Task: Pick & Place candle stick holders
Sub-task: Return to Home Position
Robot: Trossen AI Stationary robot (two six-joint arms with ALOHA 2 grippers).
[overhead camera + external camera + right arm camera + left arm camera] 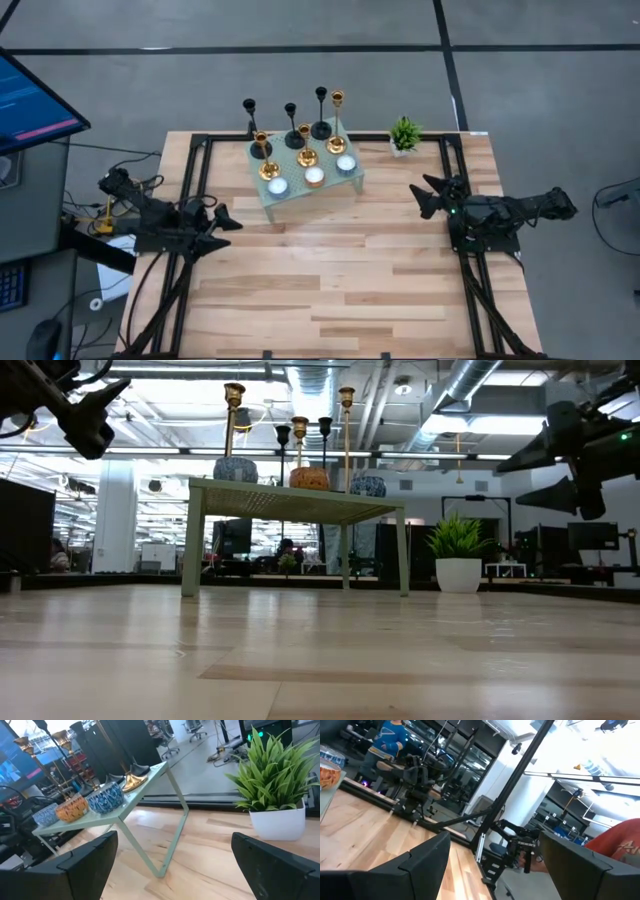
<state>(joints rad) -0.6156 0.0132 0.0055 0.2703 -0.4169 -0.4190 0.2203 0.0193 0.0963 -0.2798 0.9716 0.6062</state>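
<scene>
High view has both arms at the table's (330, 270) sides, the left gripper (222, 224) and right gripper (428, 196) each with jaws spread wide and empty. Between the two sets of jaws and well apart from both, the candle stick holders (297, 135) stand on the pale green shelf (296, 172), behind three candles (314, 177).

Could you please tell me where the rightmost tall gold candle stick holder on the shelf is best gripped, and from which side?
Probably mid-stem, from the right. The rightmost tall gold candle stick holder stands upright near the right end of the shelf; its stem is slim, black holders crowd its left, and the open right gripper sits on its right.
</scene>
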